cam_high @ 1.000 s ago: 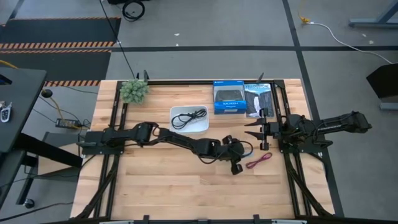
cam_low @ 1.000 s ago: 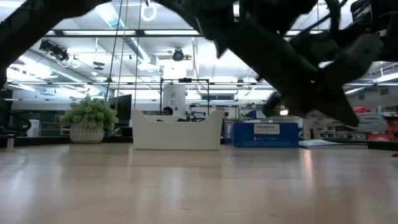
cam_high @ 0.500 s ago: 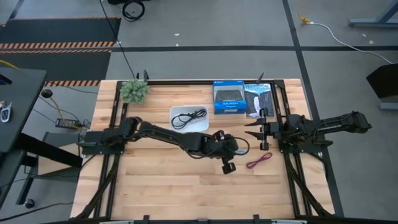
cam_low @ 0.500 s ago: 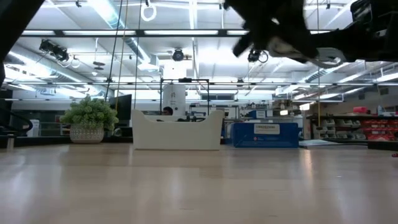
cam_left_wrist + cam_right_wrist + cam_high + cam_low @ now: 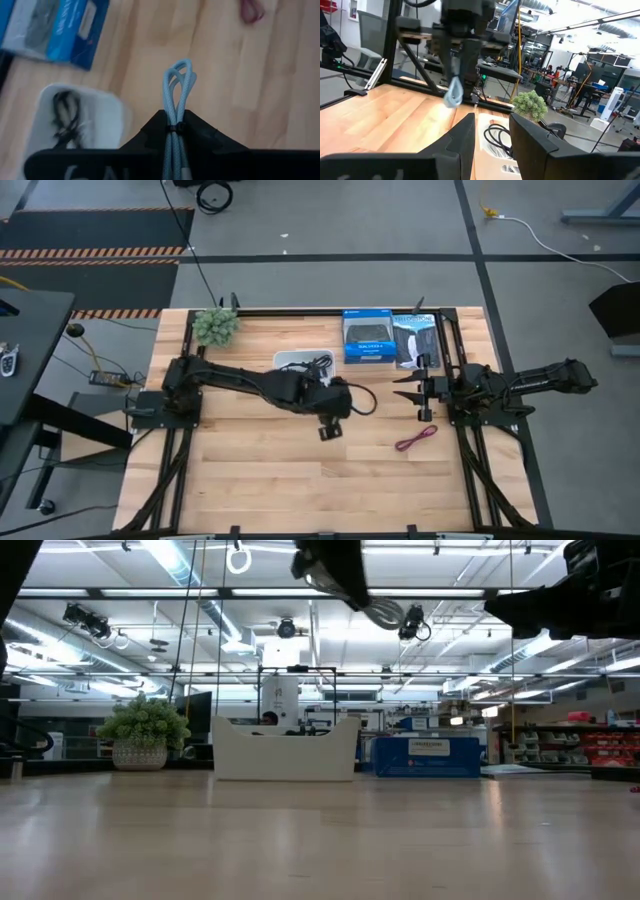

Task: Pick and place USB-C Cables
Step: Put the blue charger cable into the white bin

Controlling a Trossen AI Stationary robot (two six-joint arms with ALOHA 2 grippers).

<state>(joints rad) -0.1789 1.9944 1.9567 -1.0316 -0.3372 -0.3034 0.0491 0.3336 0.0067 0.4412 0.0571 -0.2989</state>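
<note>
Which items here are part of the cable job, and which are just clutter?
Job:
- light blue-grey cable, held in the left gripper
- black cable in the white tray
- dark red cable on the table

Lying about:
- blue box
- flat booklet
- small plant

Right gripper waits, open.

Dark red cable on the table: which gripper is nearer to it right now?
Right. The right gripper waits just beyond the dark red cable, at the table's right edge. The left gripper, shut on the light blue-grey cable, is farther off, toward the white tray.
</note>
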